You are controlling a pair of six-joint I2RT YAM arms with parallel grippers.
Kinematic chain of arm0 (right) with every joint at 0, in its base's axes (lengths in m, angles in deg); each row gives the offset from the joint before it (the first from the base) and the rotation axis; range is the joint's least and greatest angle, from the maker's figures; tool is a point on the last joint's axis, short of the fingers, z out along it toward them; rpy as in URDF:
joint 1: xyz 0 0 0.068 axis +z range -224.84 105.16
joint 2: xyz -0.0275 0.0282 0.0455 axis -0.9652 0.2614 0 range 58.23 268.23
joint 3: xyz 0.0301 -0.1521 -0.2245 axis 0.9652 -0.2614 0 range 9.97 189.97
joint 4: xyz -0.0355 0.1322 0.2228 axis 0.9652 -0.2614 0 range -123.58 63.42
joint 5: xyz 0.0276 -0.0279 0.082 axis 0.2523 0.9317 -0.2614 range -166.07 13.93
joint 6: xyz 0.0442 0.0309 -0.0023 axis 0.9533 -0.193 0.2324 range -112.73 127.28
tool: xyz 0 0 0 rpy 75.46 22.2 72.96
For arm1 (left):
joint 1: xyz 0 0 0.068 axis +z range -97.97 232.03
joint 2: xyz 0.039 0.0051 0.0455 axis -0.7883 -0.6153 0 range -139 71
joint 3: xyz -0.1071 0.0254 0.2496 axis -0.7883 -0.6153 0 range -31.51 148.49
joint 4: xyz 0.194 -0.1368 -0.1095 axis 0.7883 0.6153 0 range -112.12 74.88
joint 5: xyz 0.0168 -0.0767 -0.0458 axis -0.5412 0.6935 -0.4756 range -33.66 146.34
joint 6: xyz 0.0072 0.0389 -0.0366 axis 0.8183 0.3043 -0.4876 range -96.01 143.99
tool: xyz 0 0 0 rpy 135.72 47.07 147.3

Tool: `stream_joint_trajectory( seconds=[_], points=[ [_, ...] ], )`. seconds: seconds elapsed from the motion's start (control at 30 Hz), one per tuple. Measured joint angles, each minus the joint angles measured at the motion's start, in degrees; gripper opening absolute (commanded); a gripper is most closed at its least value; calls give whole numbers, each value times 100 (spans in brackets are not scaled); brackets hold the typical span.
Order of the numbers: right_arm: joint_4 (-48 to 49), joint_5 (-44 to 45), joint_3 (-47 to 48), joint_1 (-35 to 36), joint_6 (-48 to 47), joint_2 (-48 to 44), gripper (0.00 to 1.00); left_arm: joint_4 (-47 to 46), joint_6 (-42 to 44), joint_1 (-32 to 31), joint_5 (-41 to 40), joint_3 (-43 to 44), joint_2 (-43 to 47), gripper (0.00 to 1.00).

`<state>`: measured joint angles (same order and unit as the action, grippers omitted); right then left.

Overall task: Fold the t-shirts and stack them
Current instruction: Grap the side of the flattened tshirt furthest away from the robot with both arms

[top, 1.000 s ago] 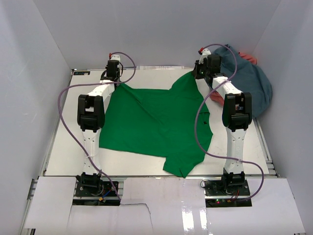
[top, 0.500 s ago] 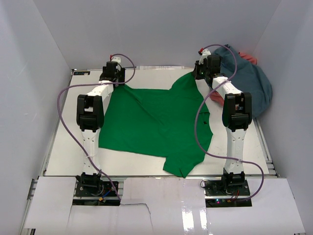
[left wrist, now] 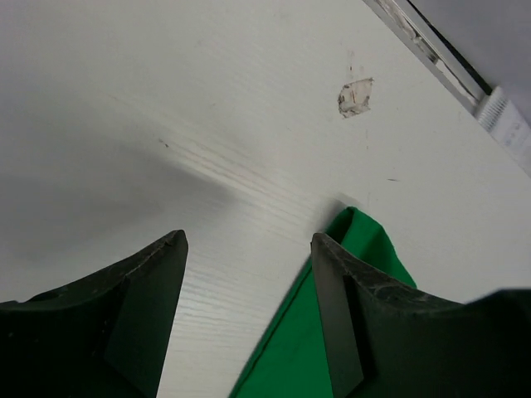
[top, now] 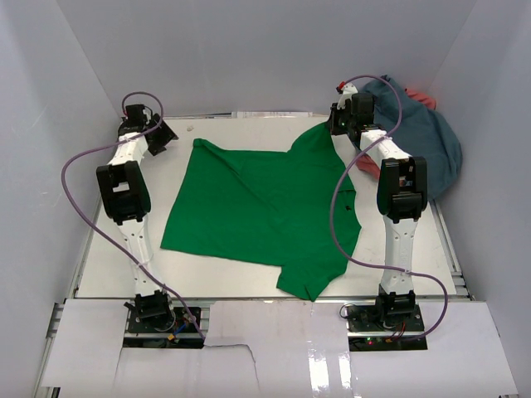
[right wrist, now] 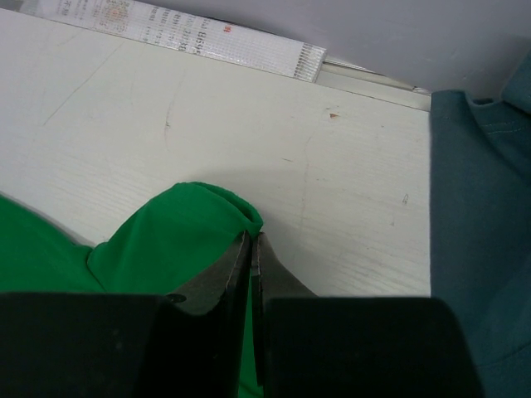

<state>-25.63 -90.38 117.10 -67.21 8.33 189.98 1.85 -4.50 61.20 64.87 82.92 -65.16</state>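
The arm bases sit at the near edge of the desk [top: 116, 257]. Just beyond them the green t-shirt [top: 265, 207] lies spread out, mostly flat across the middle of the desk. One sleeve points toward the near edge, and a few shallow creases run through the body.

At the far left, the left hand [top: 159, 137] hangs over bare desk, off the shirt's far left corner. Its wrist view shows the left hand [left wrist: 249, 240] with fingers spread wide and nothing between them. The green corner [left wrist: 365, 249] lies just beside the right-hand finger.

At the far right of the shirt, the right hand [top: 340, 122] holds the cloth up off the desk. Its wrist view shows the right hand [right wrist: 250, 238] with fingers pressed together, pinching a raised fold of the green t-shirt [right wrist: 166, 240].

Farther right, against the wall, the blue-grey t-shirt [top: 427, 137] lies heaped at the desk's far right corner. The coral red t-shirt [top: 423, 99] peeks out behind it. A printed strip [right wrist: 166, 29] runs along the desk's far edge.
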Motion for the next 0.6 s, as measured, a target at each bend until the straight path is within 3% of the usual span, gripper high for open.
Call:
stream_joint_trajectory(
  seconds=[0.37, 0.6],
  points=[
    [-7, 0, 0, 0, -2, 0, 8, 264, -1508, 114, 1683, 343, -501, 72],
    [-7, 0, 0, 0, -2, 0, 8, 247, -1921, 125, 1991, 586, -713, 69]
  ],
)
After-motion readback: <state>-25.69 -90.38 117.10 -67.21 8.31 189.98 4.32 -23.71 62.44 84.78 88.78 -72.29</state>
